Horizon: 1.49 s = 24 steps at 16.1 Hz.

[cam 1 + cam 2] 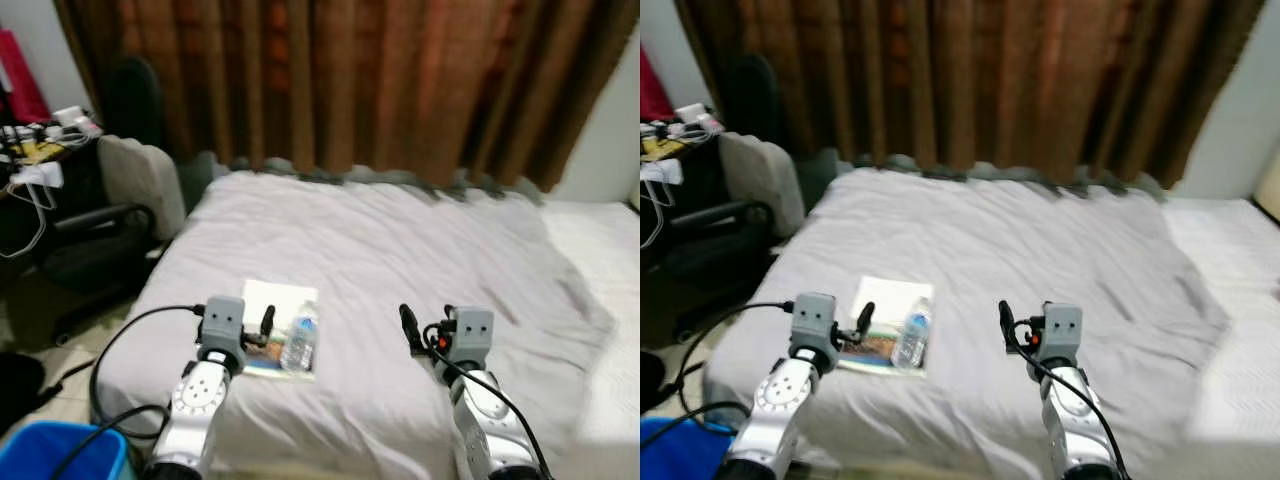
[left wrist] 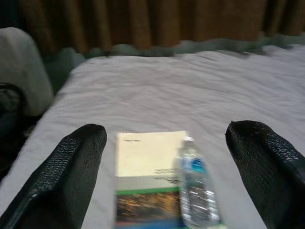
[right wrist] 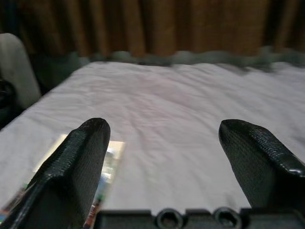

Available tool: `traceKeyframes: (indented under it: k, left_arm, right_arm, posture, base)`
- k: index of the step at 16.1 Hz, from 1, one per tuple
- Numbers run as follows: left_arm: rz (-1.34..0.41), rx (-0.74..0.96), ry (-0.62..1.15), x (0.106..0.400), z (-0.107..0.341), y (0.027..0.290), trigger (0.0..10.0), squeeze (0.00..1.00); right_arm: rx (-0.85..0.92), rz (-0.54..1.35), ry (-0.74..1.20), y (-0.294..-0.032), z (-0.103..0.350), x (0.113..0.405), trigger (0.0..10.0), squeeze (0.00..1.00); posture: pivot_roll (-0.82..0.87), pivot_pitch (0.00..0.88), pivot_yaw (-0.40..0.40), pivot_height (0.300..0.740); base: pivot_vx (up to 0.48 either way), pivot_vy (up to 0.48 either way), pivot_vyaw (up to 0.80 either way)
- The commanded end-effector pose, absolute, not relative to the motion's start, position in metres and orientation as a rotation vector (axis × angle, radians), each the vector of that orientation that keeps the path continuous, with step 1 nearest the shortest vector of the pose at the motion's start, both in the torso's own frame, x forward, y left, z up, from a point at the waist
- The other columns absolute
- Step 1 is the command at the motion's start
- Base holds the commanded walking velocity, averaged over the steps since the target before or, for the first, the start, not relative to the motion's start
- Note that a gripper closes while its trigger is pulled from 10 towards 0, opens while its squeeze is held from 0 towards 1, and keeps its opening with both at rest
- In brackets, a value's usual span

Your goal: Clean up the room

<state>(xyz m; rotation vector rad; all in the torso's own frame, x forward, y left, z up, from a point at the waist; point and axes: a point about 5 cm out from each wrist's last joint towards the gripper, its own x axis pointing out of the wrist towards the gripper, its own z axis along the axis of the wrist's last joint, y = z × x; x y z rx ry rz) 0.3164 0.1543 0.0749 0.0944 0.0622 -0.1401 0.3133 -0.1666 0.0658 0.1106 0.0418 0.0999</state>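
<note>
Both grippers, left (image 2: 164, 183) and right (image 3: 159, 164), are hovering spread and empty over the bed's (image 1: 400, 240) near edge. Beside the left one, a bottle (image 1: 300, 340) is lying on a booklet (image 1: 278, 305), cap pointing toward the curtains (image 1: 350, 80). A chair (image 1: 110, 215) and bin (image 1: 60, 455) are flanking the bed's left.

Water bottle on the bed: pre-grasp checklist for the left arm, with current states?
1. Left gripper open: ok, black fingers spread wide.
2. Clear plastic water bottle with blue label between the fingers' line: ok, ahead, nearer one finger.
3. Bottle free of obstruction: ok, it lies on its side on the white and green booklet, nothing on top.
4. Booklet flat on the grey bedsheet: ok.
5. Right gripper out of the way: ok, open, apart over bare sheet.
6. Cap tightness: cannot tell.
</note>
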Motion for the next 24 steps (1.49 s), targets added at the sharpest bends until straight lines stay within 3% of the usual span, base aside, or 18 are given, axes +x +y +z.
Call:
traceKeyframes:
  k: [1,5,7,10,13,14,17,21,24]
  left_arm:
    - [-0.118,0.065,0.067,0.313,0.074,0.162,10.0,0.00]
    - [-0.160,0.030,0.113,0.264,0.057,0.169,10.0,0.00]
    - [-0.169,0.032,0.130,0.254,0.054,0.172,10.0,0.00]
    - [-0.186,0.057,0.156,0.281,0.057,0.169,10.0,0.00]
    - [-0.225,0.140,0.325,0.307,0.037,0.163,10.0,0.00]
    - [-0.185,0.126,0.437,0.316,0.027,0.163,10.0,0.00]
    - [-0.131,0.135,0.478,0.328,0.032,0.166,10.0,0.00]
    - [-0.051,0.119,0.337,0.361,0.072,0.159,10.0,0.00]
    - [-0.039,0.121,0.294,0.370,0.086,0.156,10.0,0.00]
  right_arm:
    - [0.128,0.139,0.058,-0.160,0.064,0.310,10.0,0.00]
    - [0.121,0.142,0.132,-0.181,0.046,0.274,10.0,0.00]
    - [0.129,0.144,0.147,-0.180,0.043,0.259,10.0,0.00]
    - [0.110,0.177,0.142,-0.170,0.046,0.268,10.0,0.00]
    - [0.113,0.210,0.147,-0.161,0.049,0.279,10.0,0.00]
    - [0.117,0.213,0.164,-0.161,0.047,0.279,10.0,0.00]
    - [0.101,0.229,0.152,-0.162,0.052,0.269,10.0,0.00]
    - [0.096,0.320,0.151,-0.158,0.074,0.214,10.0,0.00]
    - [0.113,0.297,0.218,-0.156,0.068,0.179,10.0,0.00]
  posture:
    - [0.07,0.000,-0.057,0.740]
    - [0.09,0.000,-0.064,0.740]
    - [0.09,0.000,-0.067,0.740]
    - [0.10,0.000,-0.074,0.740]
    - [0.09,0.017,-0.074,0.740]
    - [0.07,0.060,-0.072,0.740]
    - [0.01,0.129,-0.072,0.740]
    - [-0.25,0.391,-0.099,0.740]
    - [-0.28,0.494,-0.098,0.740]
  base:
    - [0.472,0.000,0.00]
    - [0.472,0.000,0.00]
    - [0.472,0.000,0.00]
    - [0.472,0.000,0.00]
    - [0.157,0.000,0.00]
    - [0.000,0.000,0.00]
    - [0.000,0.000,0.00]
    - [0.000,0.000,0.00]
    - [0.000,0.000,0.00]
